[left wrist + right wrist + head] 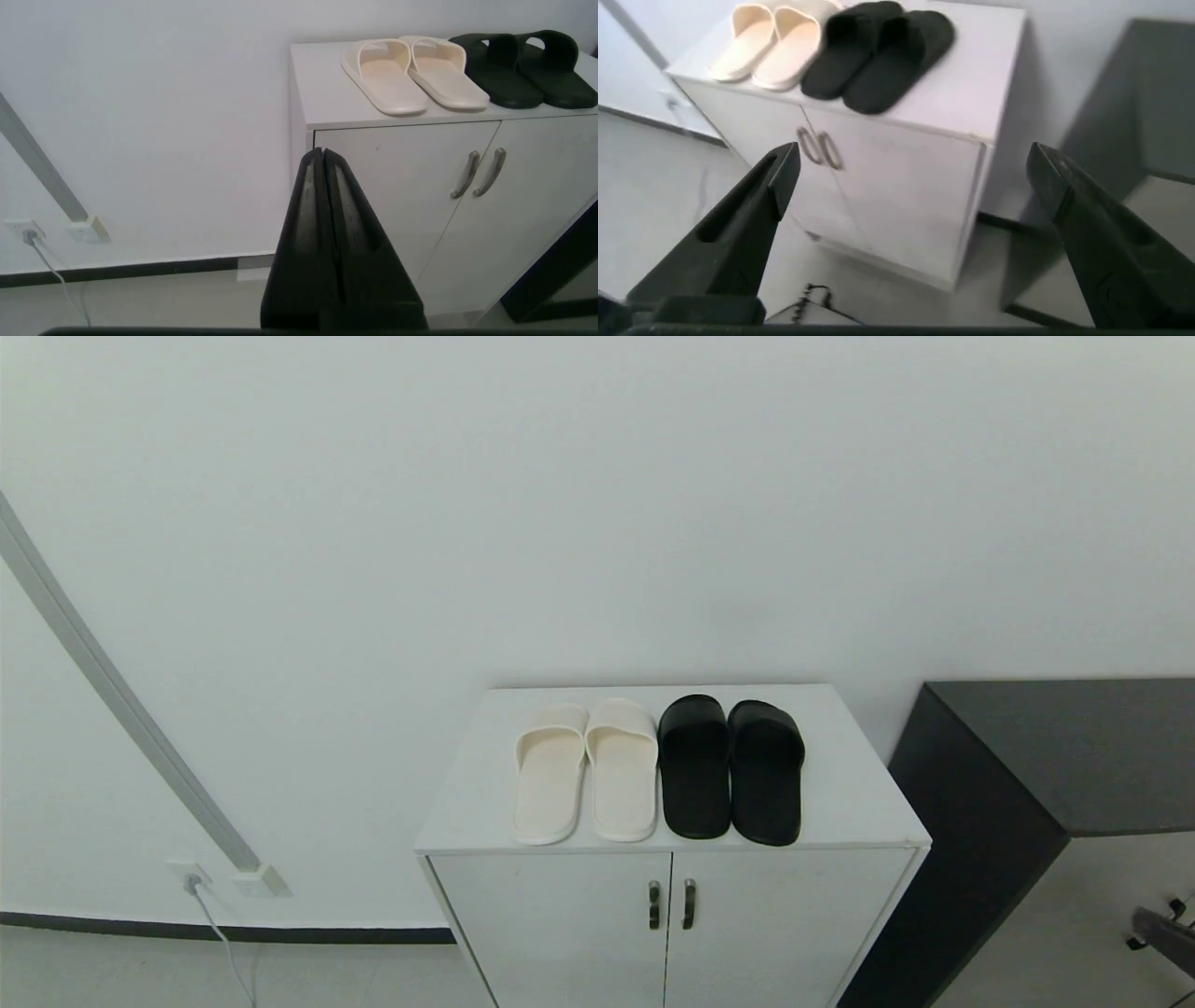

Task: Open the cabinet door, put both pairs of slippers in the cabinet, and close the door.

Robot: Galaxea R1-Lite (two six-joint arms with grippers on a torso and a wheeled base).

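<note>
Though closed, cabinet (551,933) beside dark table (1074,756).

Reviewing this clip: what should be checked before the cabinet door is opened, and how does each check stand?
1. Both cabinet doors shut, handles unobstructed: ok.
2. The white slippers together on the cabinet top: ok.
3. The black slippers beside them: ok.
4. The right gripper open, ready for a handle: ok.
5. The left gripper shut and empty, so not ready to grasp: not ok.
6. Room behind the doors: cannot tell.
</note>
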